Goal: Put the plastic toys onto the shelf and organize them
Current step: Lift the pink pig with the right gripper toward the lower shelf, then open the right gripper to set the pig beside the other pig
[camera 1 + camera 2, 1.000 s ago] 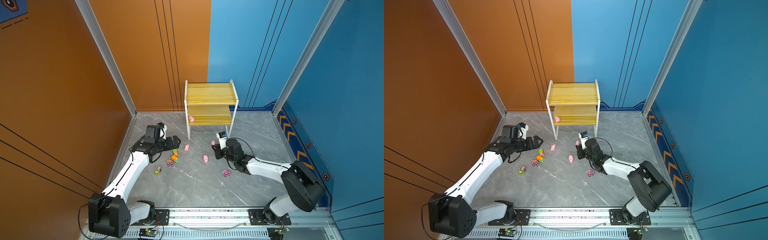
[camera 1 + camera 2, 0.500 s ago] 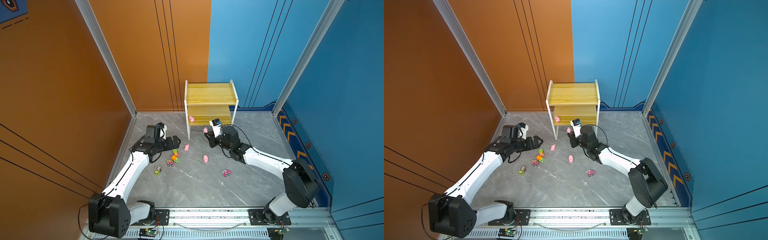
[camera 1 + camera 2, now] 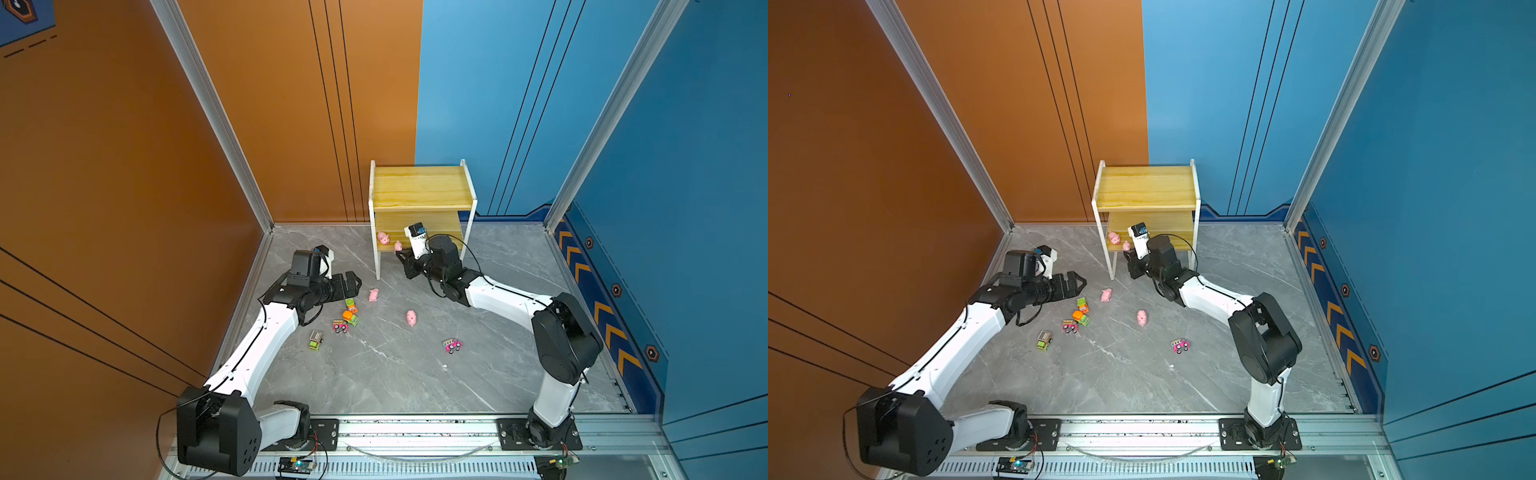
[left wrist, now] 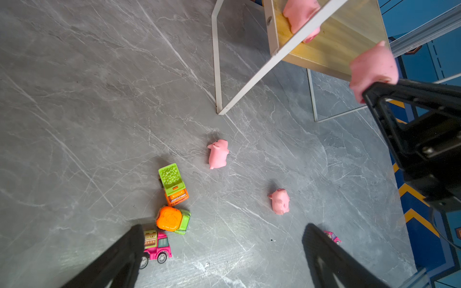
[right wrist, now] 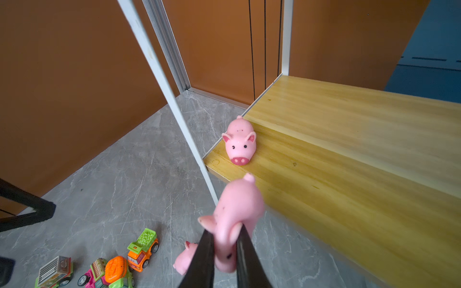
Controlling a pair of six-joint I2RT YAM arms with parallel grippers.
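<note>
My right gripper (image 5: pixel 225 232) is shut on a pink pig (image 5: pixel 237 207) and holds it just off the front edge of the shelf's lower board (image 5: pixel 336 174), near its left end. A second pig (image 5: pixel 240 142) stands on that board's left corner (image 3: pixel 382 238). Two more pigs (image 3: pixel 373 294) (image 3: pixel 411 318) lie on the floor. My left gripper (image 3: pixel 353 284) hangs open over the floor with nothing between its fingers, just behind a cluster of three trucks (image 4: pixel 172 184) (image 4: pixel 172 219) (image 4: pixel 156 245). A green truck (image 3: pixel 315 340) and a pink truck (image 3: pixel 452 345) sit apart.
The shelf (image 3: pixel 422 195) stands against the back wall; its white front leg (image 3: pixel 377 257) is next to my right gripper. Orange wall (image 3: pixel 124 208) on the left, blue wall (image 3: pixel 685 208) on the right, a metal rail (image 3: pixel 415 432) along the front.
My right gripper has carried the pig from over the floor back and leftward to the shelf's lower board. The left arm has stayed put.
</note>
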